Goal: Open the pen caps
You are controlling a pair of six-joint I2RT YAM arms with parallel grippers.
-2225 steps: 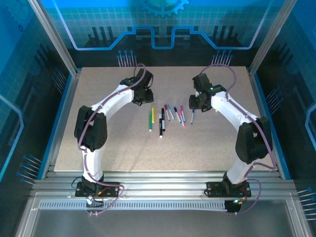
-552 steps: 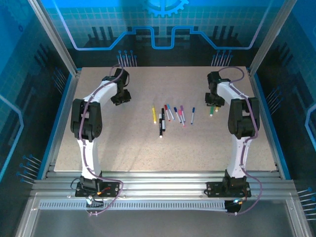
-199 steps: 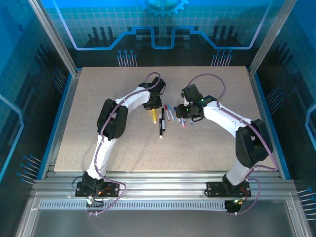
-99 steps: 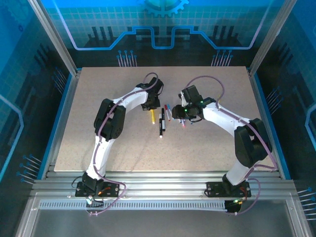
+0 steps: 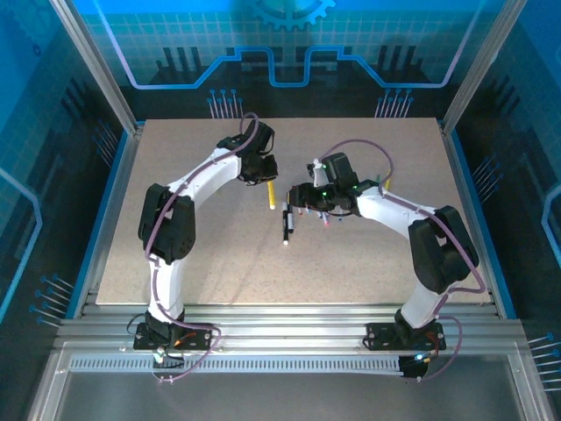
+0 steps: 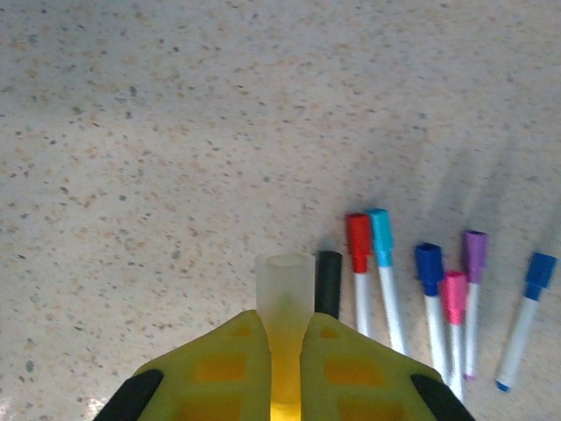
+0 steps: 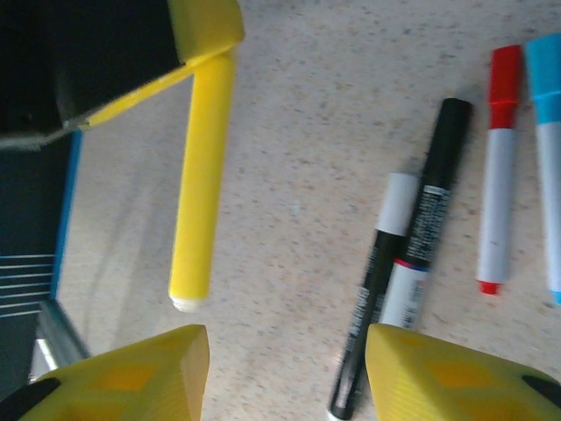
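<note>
- The speckled worktop (image 5: 193,263) carried the whole show, with the pens gathered near its middle.
- The left arm (image 5: 197,180) stretched out towards the far middle, while the right arm (image 5: 394,210) swept in low from the right, over the row of pens.
- Over to the left gripper (image 6: 286,323): its jaws were pinched narrow on the yellow pen (image 7: 203,175), clamped near one end. A pale, see-through stub poked out past the fingertips. In the right wrist view, the rest of that pen ran free to a white tip. I could not tell whether that tip touched the worktop.
- And the right gripper (image 7: 285,351): jaws wide, nothing between them. It hovered over the worktop with the yellow pen off to one side ahead and two black-and-white pens (image 7: 436,202) to the other.
- The thin white pens (image 6: 389,303) lay side by side on the worktop, just beside the black-and-white ones.
- Now the pen caps (image 7: 505,74), every one I could see seated on its pen and lying on the worktop.
- The black cap (image 6: 328,279) sat right beside the pale stub.
- Next came the red cap (image 6: 358,243) and the light-blue cap (image 6: 379,230), side by side.
- After those came a blue cap (image 6: 429,266), a pink cap (image 6: 454,296) and a purple cap (image 6: 474,253).
- A second blue cap (image 6: 539,272) sat apart at the end.
</note>
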